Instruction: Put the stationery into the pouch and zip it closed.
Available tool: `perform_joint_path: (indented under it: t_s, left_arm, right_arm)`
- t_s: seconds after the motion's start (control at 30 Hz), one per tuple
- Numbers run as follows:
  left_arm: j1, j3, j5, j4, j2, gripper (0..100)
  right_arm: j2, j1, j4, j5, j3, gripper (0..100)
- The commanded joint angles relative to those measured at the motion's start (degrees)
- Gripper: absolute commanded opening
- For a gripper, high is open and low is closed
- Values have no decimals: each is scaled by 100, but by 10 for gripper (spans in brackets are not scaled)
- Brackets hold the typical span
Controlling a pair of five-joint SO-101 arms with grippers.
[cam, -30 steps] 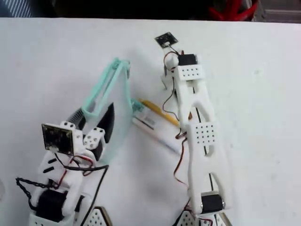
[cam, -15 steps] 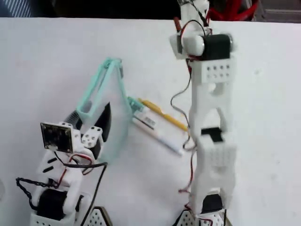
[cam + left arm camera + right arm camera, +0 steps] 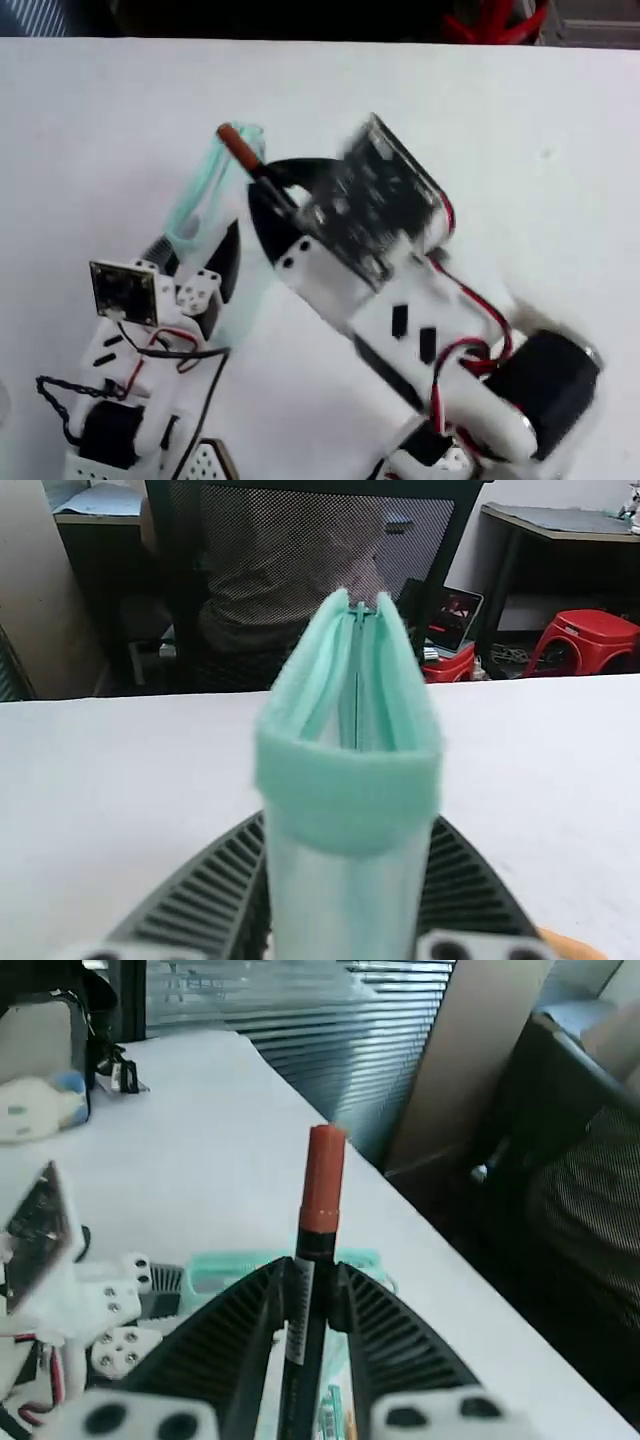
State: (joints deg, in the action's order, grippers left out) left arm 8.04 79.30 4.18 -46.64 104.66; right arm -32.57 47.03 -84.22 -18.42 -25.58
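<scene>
Marker (image 3: 318,1222) clamped in right gripper (image 3: 312,1265), orange cap (image 3: 324,1175) jutting past the fingertips, over pouch (image 3: 205,195). Left gripper (image 3: 348,865) pinching pouch upright.

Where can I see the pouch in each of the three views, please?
High view: the pouch is left of centre, in the left gripper, with the pen cap at its far end.
Left wrist view: the pouch stands between that gripper's fingers.
Right wrist view: the pouch lies beyond the right gripper, behind the pen.
Shared landmark: the left gripper that holds it.

Bright, even light washes the white table (image 3: 560,120).
</scene>
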Motion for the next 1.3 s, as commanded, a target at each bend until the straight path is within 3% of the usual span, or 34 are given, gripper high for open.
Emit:
perform_joint_path:
  t_s: [0.0, 0.33, 0.63, 0.83, 1.03, 1.27]
  left_arm:
    - [382, -53, 44, -211, 4, 177]
    - [444, -44, 35, -211, 4, 177]
    - [444, -26, 35, -211, 4, 177]
    - [400, -26, 35, -193, 4, 177]
    - [391, -18, 35, -202, 4, 177]
    - [268, -18, 44, -167, 4, 177]
  right_arm:
    - [-215, 110, 1297, 229, 1037, 17]
    - [-101, 75, 3591, 2435, 1547, 17]
    - [769, 75, 4822, 2576, 2347, 17]
    - [725, 75, 4716, 2558, 2734, 17]
    - [66, 101, 3899, 2514, 3112, 17]
    - [-145, 207, 2633, 1160, 3174, 34]
